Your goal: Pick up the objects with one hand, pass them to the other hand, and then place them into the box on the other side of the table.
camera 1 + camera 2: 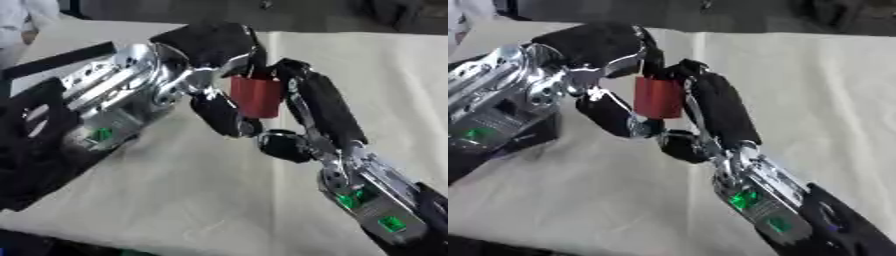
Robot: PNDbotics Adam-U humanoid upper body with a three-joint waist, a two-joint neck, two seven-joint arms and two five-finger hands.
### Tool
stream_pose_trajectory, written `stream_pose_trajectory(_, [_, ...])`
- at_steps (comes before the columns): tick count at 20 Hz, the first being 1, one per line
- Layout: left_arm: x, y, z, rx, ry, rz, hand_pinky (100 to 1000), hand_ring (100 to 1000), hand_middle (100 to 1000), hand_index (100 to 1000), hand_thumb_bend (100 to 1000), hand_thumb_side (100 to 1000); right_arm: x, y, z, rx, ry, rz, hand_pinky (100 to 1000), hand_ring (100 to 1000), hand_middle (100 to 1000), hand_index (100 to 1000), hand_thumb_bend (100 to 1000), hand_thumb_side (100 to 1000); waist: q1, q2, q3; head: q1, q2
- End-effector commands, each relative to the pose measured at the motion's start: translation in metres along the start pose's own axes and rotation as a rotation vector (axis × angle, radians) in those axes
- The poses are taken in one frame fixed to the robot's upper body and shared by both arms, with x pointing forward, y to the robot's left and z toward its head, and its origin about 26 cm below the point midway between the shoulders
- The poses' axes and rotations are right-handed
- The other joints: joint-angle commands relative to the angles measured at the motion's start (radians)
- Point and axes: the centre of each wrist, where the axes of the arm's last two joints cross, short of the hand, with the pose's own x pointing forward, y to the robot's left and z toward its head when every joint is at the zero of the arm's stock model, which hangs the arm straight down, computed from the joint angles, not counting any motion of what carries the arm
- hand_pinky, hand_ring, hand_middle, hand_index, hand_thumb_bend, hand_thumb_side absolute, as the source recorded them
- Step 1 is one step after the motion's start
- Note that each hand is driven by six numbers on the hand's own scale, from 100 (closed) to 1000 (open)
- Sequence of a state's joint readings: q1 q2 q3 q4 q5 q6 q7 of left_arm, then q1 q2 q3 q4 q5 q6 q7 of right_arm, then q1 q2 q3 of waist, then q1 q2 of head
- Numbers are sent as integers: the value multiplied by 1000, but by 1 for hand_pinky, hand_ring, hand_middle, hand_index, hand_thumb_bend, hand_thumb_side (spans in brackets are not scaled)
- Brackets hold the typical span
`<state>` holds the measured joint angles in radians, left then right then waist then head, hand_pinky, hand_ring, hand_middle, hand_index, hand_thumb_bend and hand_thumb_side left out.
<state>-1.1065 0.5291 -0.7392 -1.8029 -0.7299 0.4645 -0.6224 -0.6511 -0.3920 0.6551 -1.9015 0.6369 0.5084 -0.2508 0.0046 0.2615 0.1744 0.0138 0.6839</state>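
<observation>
The red block [257,96] hangs above the table [175,190], caught between both hands at once: the left hand [210,55] curls over its top and near side, with its thumb running down below the block, while the right hand [319,107] presses its long fingers against the far side. As I judge it, this is the handover, and the risk is timing: if the left lets go before the right has closed round the block, it will likely slip down between them and drop to the cloth. The block looks smooth, matte and box-shaped with rounded corners; the fingers are glossy black shells on polished silver joints; the tablecloth is pale, creased fabric.
</observation>
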Motion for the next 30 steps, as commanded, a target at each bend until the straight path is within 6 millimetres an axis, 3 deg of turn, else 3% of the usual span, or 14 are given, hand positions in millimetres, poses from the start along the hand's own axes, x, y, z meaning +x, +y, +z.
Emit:
stream_pose_trajectory(1, [5,-1,-3,-21,-24,-26,697,606,543,702,571,293,17,-17,-4,-55,-57,-36,507,482,513,567,100,100,3,-18,0,-2,-4])
stream_pose_trajectory(13, [2,-9,-14,-2,-16,-45,687,580,510,667,549,250,22,-20,-2,-2,-30,-98,455,469,507,573,100,100,3,-19,1,-2,-7])
stream_pose_trajectory(24, [-3,-20,-24,-23,-15,-80,679,566,499,655,624,269,26,-24,-2,21,-18,-155,401,446,507,586,100,100,5,-20,2,0,-7])
stream_pose_trajectory(30, [-5,-23,-28,8,-13,-80,659,527,458,605,566,181,27,-24,-2,29,-22,-178,389,431,509,589,100,100,9,-19,1,0,-8])
